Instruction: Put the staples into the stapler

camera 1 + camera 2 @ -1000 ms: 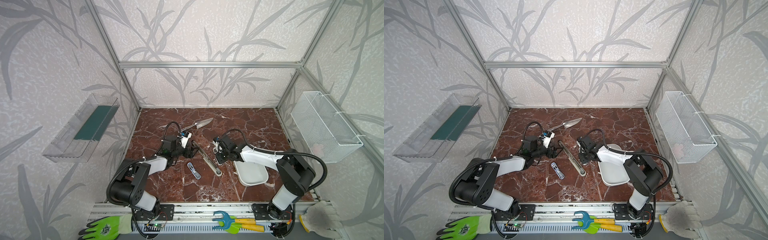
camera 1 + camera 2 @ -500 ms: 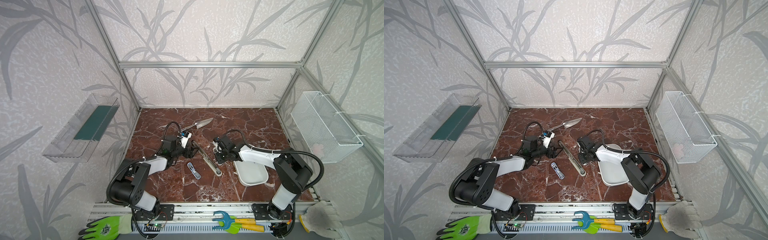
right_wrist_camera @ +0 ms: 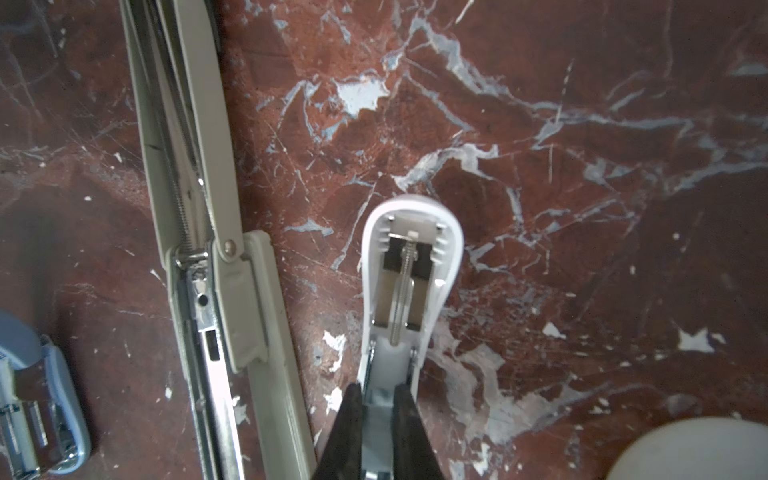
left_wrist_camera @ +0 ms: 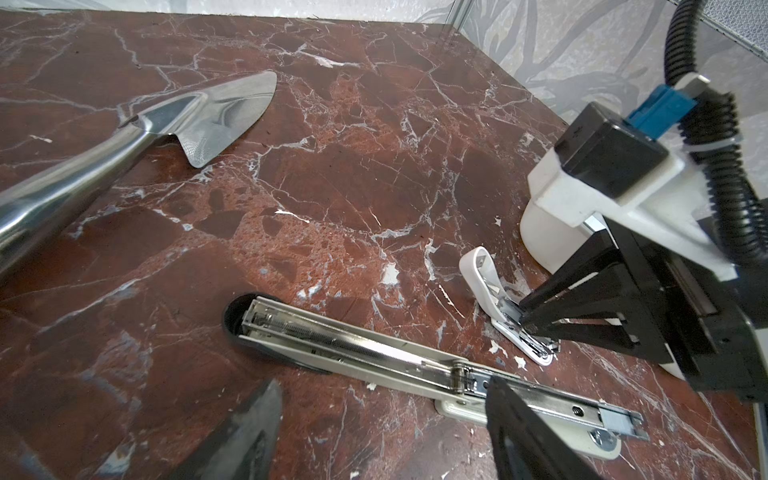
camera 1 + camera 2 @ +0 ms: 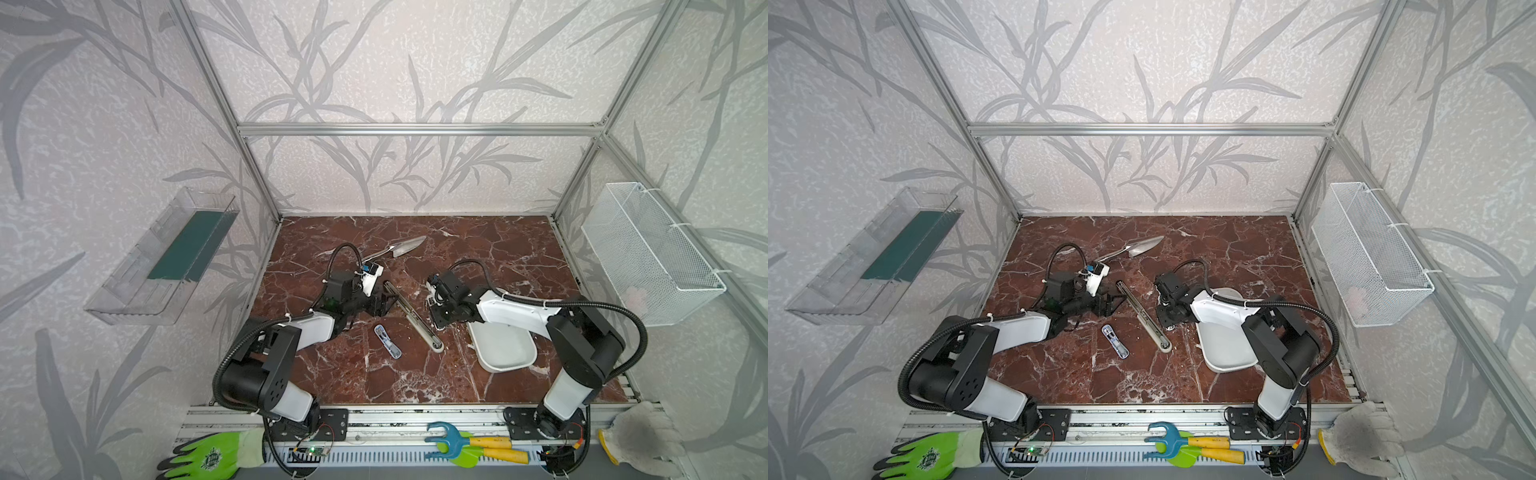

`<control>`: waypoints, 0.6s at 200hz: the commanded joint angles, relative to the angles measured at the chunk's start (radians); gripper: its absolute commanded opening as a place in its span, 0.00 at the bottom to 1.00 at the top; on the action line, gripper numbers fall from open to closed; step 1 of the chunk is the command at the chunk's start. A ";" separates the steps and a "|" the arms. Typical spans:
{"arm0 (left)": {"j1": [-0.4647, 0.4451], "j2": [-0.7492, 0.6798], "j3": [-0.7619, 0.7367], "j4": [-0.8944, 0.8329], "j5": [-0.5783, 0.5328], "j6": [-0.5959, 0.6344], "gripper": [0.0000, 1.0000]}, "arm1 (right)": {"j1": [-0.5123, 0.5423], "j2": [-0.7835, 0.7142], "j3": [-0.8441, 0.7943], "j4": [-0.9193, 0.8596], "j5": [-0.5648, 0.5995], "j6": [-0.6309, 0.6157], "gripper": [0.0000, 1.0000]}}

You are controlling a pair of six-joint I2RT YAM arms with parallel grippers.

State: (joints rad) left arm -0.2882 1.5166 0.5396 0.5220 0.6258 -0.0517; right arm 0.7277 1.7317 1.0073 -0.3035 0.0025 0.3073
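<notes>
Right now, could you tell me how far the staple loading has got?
Done: the small white stapler lies open. In hand: the right gripper is shut on its magazine; whether it is loaded is unclear. Left: closing it. The left gripper hangs open.

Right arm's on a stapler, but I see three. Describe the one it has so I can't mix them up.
On the marble tabletop, look between the white dish and the long beige stapler opened flat. There the right gripper is shut on a small white stapler, lid swung open. The only other small one is the blue stapler.
</notes>
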 commanded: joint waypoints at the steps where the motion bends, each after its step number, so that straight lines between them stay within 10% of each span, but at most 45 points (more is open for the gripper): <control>1: -0.008 0.013 0.029 -0.014 -0.003 0.023 0.78 | 0.005 -0.001 0.001 -0.067 0.037 0.016 0.14; 120: -0.009 0.011 0.028 -0.015 -0.005 0.026 0.78 | 0.004 -0.019 -0.012 -0.075 0.049 0.035 0.25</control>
State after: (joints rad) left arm -0.2932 1.5166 0.5396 0.5144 0.6258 -0.0509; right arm 0.7277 1.7306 1.0058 -0.3439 0.0277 0.3336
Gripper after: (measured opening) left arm 0.784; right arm 0.246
